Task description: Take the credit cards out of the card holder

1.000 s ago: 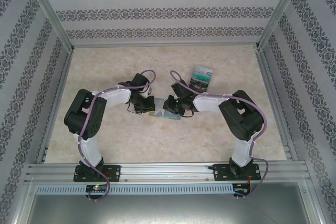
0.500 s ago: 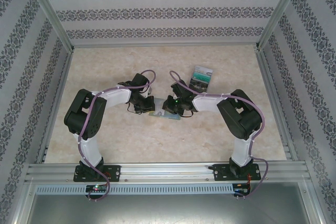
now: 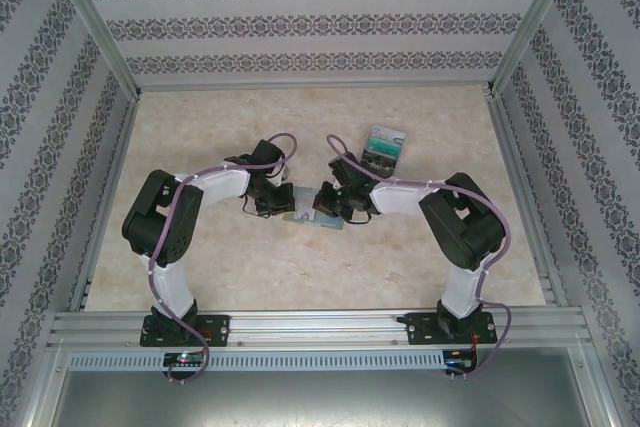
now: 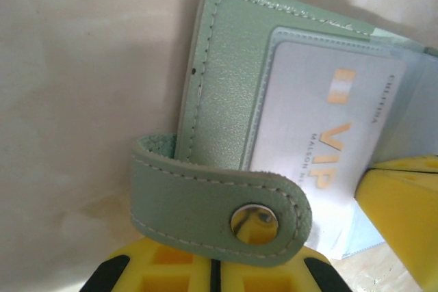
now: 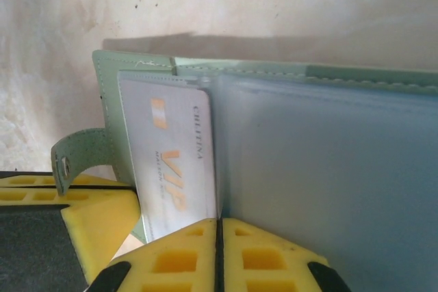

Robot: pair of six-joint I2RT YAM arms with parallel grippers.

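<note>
Green card holder point(image 3: 322, 224) open at frame centre, arms point(image 3: 215, 185) bent inward, left gripper point(image 4: 213, 275) closed beside strap point(image 4: 205, 203), right gripper point(image 5: 219, 254) closed at silver card's point(image 5: 174, 162) edge, hold unclear, card lengthwise top-to-bottom.

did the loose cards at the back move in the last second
No, the credit cards sit just as far from the table's back edge as before.

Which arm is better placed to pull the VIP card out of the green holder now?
Right, probably. The right gripper is shut at the near edge of the VIP card, in line to pull it. The left gripper is shut beside the strap of the holder, suited to steadying.
</note>
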